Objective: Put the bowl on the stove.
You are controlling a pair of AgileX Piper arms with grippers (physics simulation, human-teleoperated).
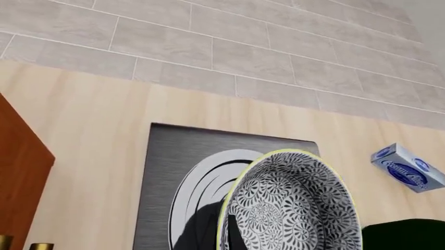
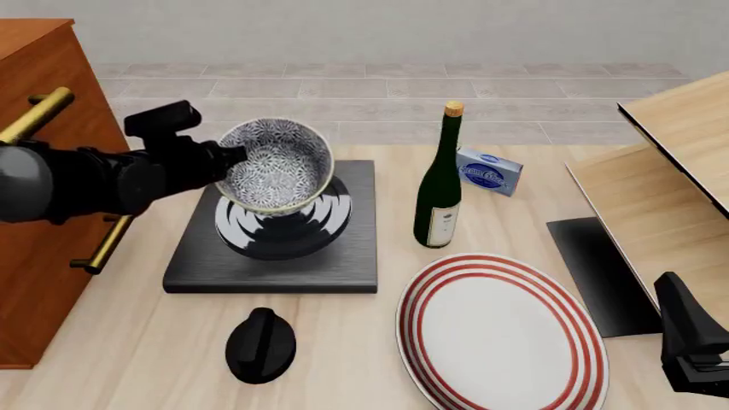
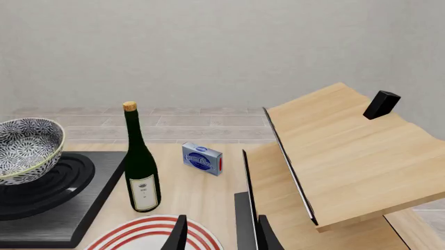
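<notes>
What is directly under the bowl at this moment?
The stove lies under the bowl, which the left gripper holds tilted over the ringed burner. The bowl covers the burner's middle, and whether it touches the burner cannot be told.

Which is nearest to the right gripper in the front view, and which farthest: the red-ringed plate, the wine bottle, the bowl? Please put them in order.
From the right gripper, at the table's near right corner:
1. The plate, just to its left on the near side.
2. The wine bottle, upright mid-table, farther back.
3. The bowl, far left, over the stove, at the left gripper.
</notes>
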